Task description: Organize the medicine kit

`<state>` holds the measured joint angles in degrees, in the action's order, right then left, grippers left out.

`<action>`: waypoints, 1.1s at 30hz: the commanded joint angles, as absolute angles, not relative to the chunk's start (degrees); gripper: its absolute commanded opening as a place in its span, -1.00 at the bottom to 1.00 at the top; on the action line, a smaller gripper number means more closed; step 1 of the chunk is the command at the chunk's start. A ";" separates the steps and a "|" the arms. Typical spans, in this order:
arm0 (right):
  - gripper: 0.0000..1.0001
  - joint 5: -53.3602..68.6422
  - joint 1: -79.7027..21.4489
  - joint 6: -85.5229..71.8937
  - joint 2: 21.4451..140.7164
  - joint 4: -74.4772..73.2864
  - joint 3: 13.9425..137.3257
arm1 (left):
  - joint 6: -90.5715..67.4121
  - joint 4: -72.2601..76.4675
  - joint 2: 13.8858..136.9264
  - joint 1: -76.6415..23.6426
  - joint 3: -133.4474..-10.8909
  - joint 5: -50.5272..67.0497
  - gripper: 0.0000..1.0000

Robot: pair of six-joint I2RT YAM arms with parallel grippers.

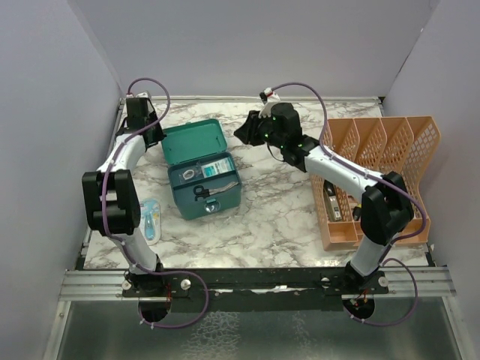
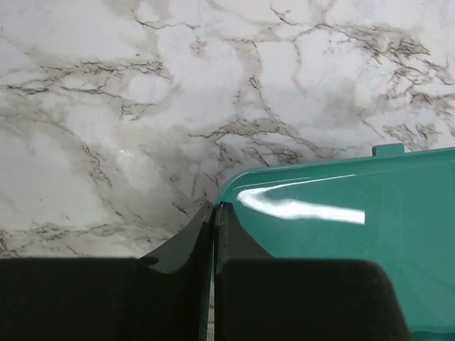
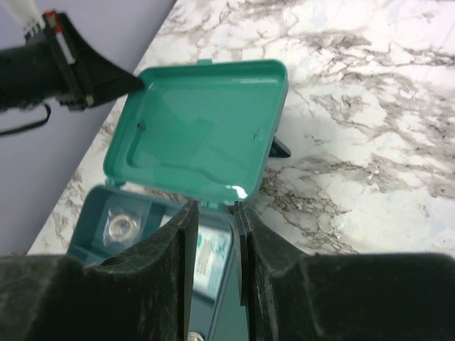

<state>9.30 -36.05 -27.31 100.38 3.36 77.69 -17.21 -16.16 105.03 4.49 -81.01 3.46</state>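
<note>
Marbled tabletop [image 1: 285, 217] is occupied left of centre by the medicine kit [image 1: 225, 201], whose lid [image 1: 193, 141] is tilted back open. Scissors [image 1: 204, 190] and a labelled packet [image 1: 217, 166] are seen inside the base. The left gripper [image 2: 214, 212] is pressed shut, its tips set against 1 far corner of the lid. The right gripper [image 3: 213, 213] is held partly spread just before the lid's opposite corner, with nothing pinched. If the lid is to be moved, its rim should be taken squarely between the jaws and swung slowly about the hinge, so that the base is not dragged.
</note>
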 commanded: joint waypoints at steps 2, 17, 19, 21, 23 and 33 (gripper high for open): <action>-0.46 4.12 -36.39 -28.97 100.00 -0.40 82.80 | -15.86 -4.77 93.64 2.65 -71.87 1.35 -1.00; 0.02 0.17 -37.50 -21.29 100.54 -6.03 89.30 | -3.77 28.48 73.18 -5.43 -44.46 -2.21 -1.00; 0.03 0.75 -37.76 -20.86 101.43 -6.98 90.81 | 0.55 32.42 71.19 -7.79 -40.68 -2.00 -1.00; 0.05 0.71 -38.11 -20.44 101.86 -7.31 91.41 | 3.50 34.76 69.46 -9.69 -38.57 -2.87 -1.00; 0.06 0.50 -38.31 -20.09 101.87 -7.37 91.32 | 4.13 35.90 68.08 -10.29 -37.20 -3.38 -1.00; 0.10 8.74 -38.76 -8.77 99.86 -12.13 92.87 | 9.30 41.62 60.59 -11.84 -30.31 1.08 -1.00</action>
